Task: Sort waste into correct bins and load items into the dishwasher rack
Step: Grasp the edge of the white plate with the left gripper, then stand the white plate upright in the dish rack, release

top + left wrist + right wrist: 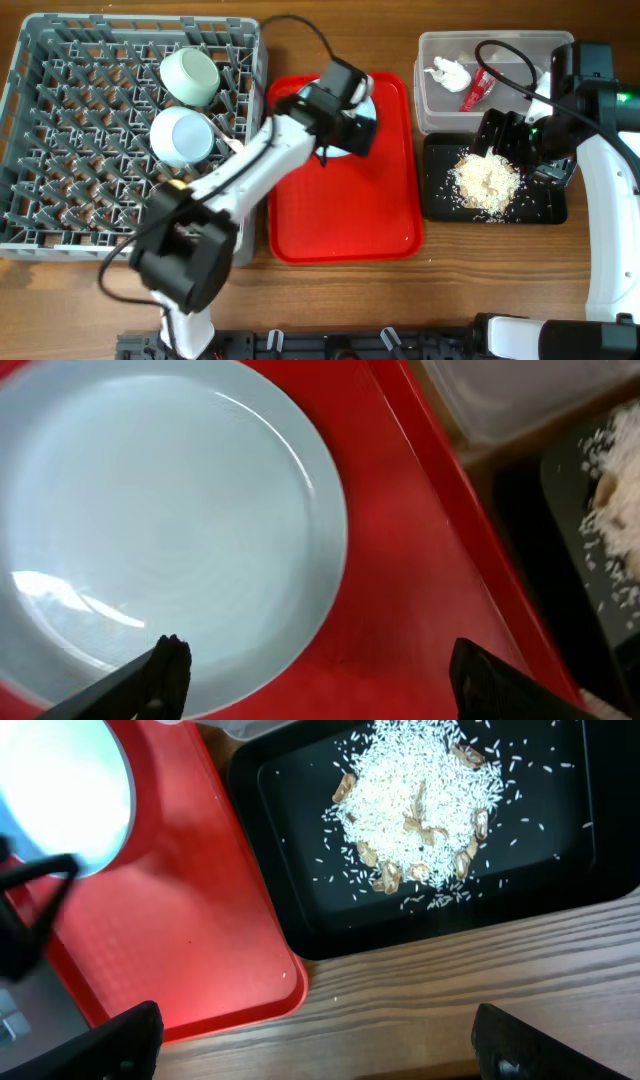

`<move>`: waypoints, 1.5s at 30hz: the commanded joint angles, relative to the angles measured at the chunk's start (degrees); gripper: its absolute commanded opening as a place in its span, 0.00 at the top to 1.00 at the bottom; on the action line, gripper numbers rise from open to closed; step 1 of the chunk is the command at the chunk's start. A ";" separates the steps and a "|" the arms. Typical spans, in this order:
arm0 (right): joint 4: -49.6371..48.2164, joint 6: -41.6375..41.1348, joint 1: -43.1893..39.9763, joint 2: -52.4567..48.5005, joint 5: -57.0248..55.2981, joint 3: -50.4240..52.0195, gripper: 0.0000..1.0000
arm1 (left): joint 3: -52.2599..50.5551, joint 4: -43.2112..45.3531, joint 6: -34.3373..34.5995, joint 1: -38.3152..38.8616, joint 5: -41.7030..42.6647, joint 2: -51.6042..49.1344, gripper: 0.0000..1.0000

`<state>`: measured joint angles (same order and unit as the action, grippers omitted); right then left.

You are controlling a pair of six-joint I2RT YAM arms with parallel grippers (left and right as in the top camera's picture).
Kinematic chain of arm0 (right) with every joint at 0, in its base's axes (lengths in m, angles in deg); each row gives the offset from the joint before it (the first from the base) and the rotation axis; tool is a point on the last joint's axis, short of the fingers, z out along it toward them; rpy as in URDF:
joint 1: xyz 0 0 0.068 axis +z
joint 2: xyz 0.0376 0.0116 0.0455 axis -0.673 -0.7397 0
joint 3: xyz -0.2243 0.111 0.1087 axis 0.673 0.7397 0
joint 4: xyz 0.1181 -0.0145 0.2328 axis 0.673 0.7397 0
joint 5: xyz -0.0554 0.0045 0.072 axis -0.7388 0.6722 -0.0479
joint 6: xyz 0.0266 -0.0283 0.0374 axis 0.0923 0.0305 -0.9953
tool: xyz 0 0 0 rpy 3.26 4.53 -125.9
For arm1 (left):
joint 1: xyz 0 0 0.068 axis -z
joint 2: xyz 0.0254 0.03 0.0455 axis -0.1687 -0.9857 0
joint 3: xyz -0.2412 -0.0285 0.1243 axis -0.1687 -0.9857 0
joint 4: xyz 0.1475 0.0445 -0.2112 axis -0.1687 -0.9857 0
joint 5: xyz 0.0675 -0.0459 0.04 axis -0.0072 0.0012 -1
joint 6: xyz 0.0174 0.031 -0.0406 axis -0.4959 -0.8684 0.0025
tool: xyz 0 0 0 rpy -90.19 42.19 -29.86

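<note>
The pale round plate (366, 99) (150, 510) lies at the back of the red tray. My left gripper (347, 122) (320, 670) is open just above it, one finger over the plate's rim, the other over bare tray. Two blue-green bowls (190, 75) (180, 135) sit in the grey dishwasher rack (60, 150). The clear tub (440, 110) holds the white tissue (447, 72) and the red wrapper (478, 92). White rice and brown scraps lie in the black tray (545, 205) (290, 840). My right gripper (505, 135) (320, 1040) is open and empty. A thin utensil shows in the rack beside one bowl.
The red tray (345, 210) (420, 560) (180, 920) lies between the rack and the two bins. A small yellowish thing (178, 184) shows at the rack's front right by my left arm. Wooden table (450, 980) runs in front of the black tray.
</note>
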<state>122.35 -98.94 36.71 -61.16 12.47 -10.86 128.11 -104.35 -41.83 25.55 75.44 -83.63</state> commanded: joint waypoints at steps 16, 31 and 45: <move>0.42 0.07 -0.11 0.20 -0.76 -0.57 0.00 | -0.07 -2.95 -4.48 2.75 -2.75 -11.28 0.94; 0.22 0.09 -0.11 0.20 -0.76 -0.57 0.00 | -0.07 -3.13 -3.98 1.44 -2.69 14.05 0.96; 0.22 -0.07 -0.11 0.20 -0.74 -0.57 0.00 | -0.07 -2.49 0.72 -34.40 41.40 17.55 0.96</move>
<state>122.52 -98.94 36.73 -61.16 12.47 -10.86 128.00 -107.10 -41.85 -4.74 103.28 -62.24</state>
